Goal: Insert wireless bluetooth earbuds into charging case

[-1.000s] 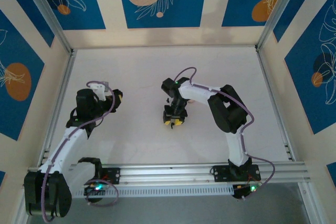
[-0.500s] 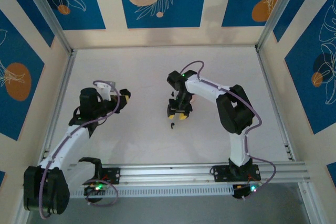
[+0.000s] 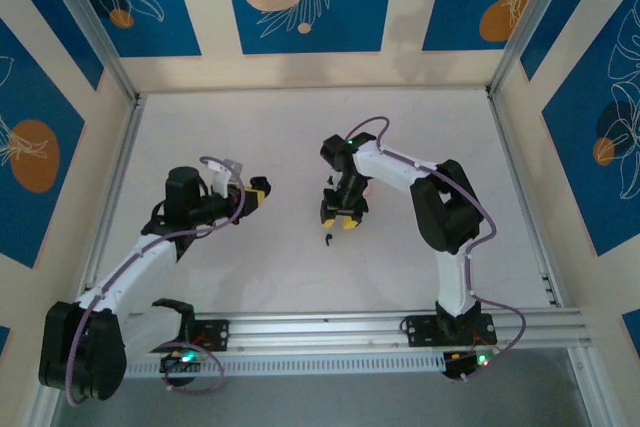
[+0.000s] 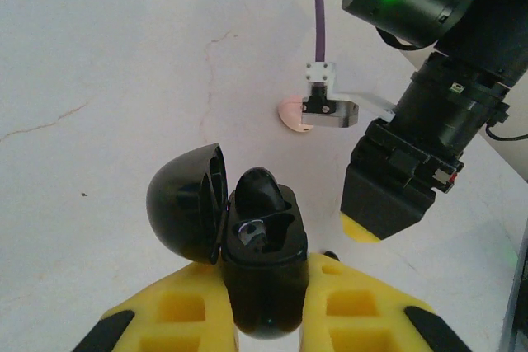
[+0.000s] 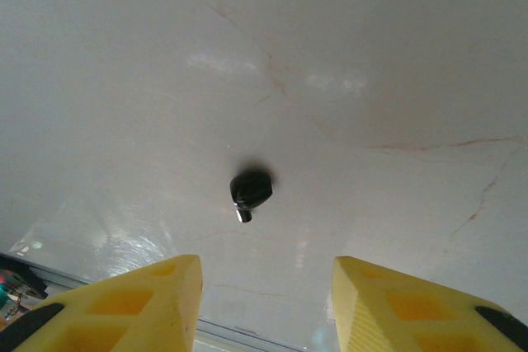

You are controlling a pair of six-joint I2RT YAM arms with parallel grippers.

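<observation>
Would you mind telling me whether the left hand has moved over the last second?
Yes. The left hand, shut on the charging case, has moved rightward in the top view, farther from the left side rail.

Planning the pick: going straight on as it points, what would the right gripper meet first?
Likely the earbud on the table, roughly centred ahead of the right gripper; depth is unclear.

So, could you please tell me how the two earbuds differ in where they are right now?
The first earbud sits in the open charging case, which the left gripper grips; the second earbud lies loose on the table. The first is half hidden in its slot, top sticking out; the second is fully exposed, untouched, ahead of the open right gripper. Both are small, black and glossy.
</observation>
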